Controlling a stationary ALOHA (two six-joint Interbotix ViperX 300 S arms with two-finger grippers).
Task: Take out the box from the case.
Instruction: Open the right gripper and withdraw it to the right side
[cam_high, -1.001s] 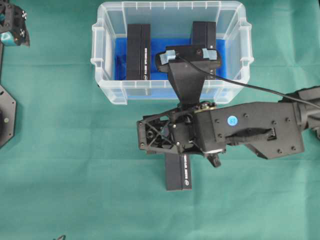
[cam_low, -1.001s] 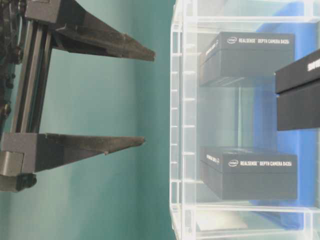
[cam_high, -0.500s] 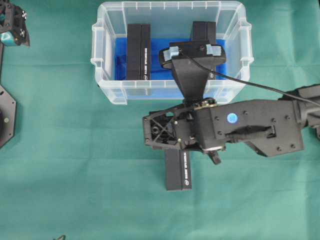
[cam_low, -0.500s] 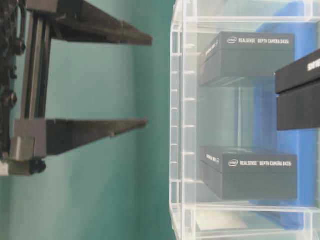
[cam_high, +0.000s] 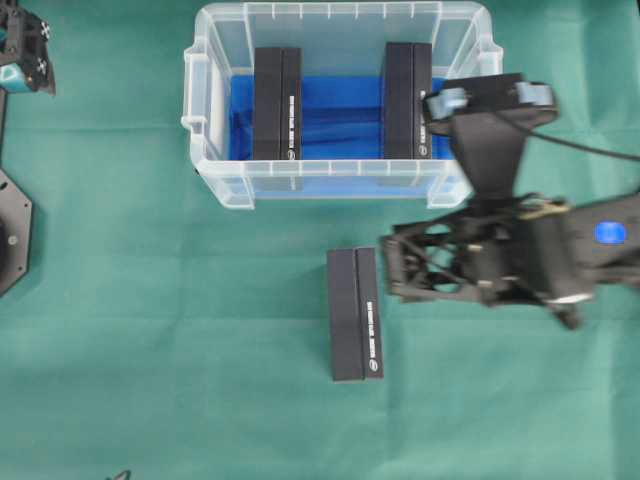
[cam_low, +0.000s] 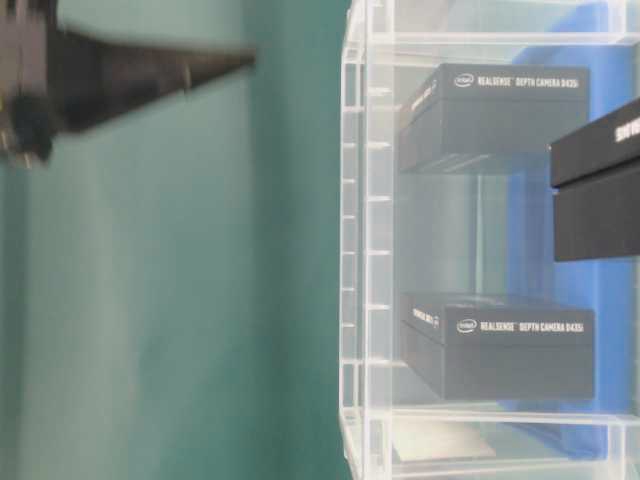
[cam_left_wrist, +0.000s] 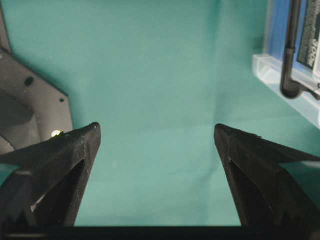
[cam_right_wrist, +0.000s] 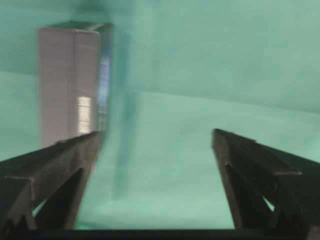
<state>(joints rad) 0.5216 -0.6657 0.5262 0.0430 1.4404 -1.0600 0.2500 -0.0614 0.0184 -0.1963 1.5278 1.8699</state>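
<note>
Overhead view: one black box (cam_high: 355, 314) stands on edge on the green cloth (cam_high: 150, 330) near the middle of the desk, clear of the case (cam_high: 215, 185), which sits toward the far edge. Two more black boxes stand on edge inside the case, one by its left wall (cam_high: 277, 104) and one by its right wall (cam_high: 407, 100), on the blue lining (cam_high: 340, 120). Judged from this, one box is out and two may be left to fetch.

The right gripper (cam_high: 395, 268) hangs over the cloth just to the right of the freed box, jaws spread wide and holding nothing. Its wrist view shows the box (cam_right_wrist: 75, 80) standing beyond the left jaw, outside the gap, with only cloth between the fingers; the picture is blurred.

The left gripper (cam_left_wrist: 157, 135) sits near the far left corner of the desk, well apart from every box, jaws wide and empty over bare cloth, with a corner of the case (cam_left_wrist: 280, 80) at the right edge of its view.

Table-level view shows the boxes through the clear wall (cam_low: 365, 250).
</note>
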